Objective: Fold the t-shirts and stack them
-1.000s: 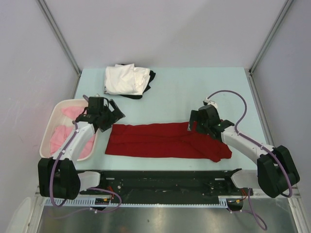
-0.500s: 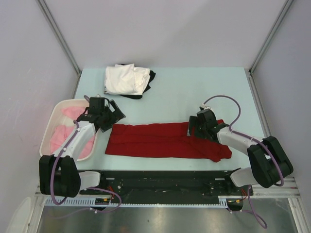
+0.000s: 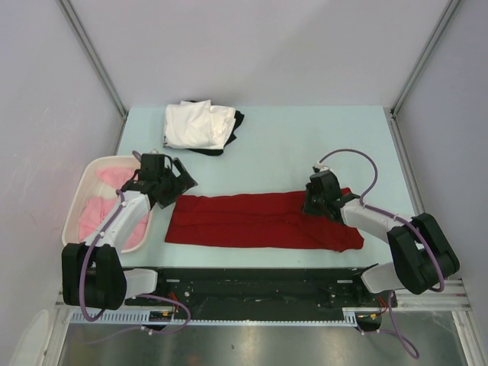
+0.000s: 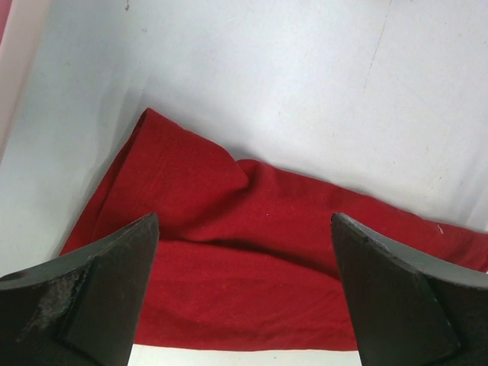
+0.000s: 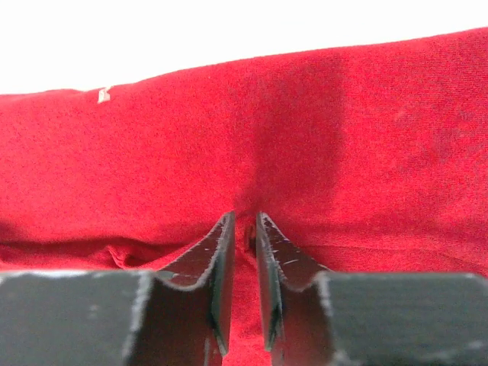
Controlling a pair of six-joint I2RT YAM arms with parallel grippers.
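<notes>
The pale blue-green bench (image 3: 305,137) carries a dark red cotton t-shirt (image 3: 244,221), folded into a long band that lies parallel to the near edge and closer to it than to the far edge. A white plastic basket (image 3: 82,187) at the left edge holds pink t-shirts (image 3: 95,213). Near the far-left corner a folded white t-shirt (image 3: 194,126) lies on a black t-shirt (image 3: 239,120). The right gripper (image 3: 311,204) is down on the band's right end, its 2 jaws narrowed to a slit and pinching a ridge of red cloth. The left gripper (image 3: 181,177) stands over the band's far-left corner, jaws wide, holding nothing.
</notes>
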